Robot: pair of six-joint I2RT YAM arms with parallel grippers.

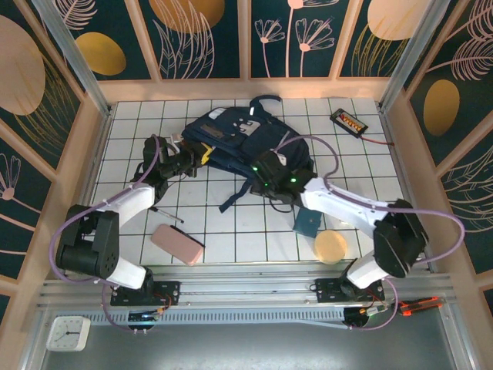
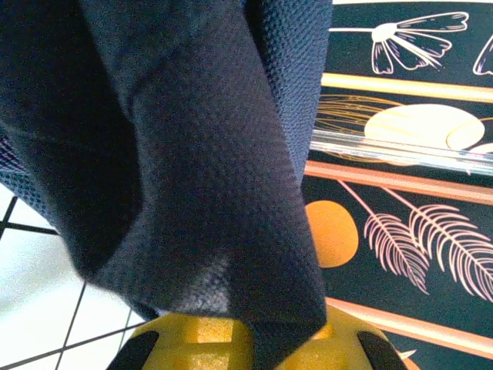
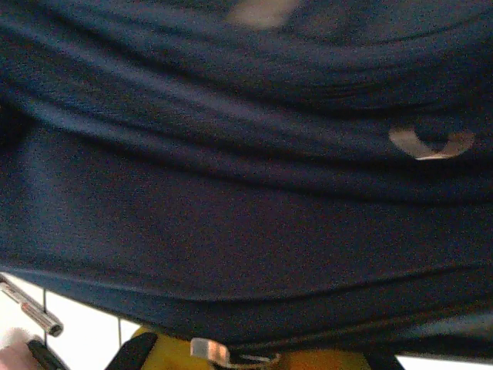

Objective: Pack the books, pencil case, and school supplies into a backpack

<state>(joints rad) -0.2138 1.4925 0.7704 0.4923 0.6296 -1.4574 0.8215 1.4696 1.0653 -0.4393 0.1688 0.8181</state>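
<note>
L pincer [image 2: 254,343] clamped shut on backpack [image 1: 231,131] fabric & R pincer on zipper pull, mid-frame; hold bag steady with L, draw zipper along with R

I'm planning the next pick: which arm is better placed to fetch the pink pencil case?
Left, probably. The pencil case lies near the left arm's base, far from the right gripper. But the left gripper is shut on the backpack and must release first.

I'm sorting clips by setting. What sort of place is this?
Probably a purpose-built robot test cell rather than a real room: a white gridded tabletop boxed in by printed leaf-pattern wall panels, with the left arm and right arm bolted to a metal rail at its near edge.
</note>
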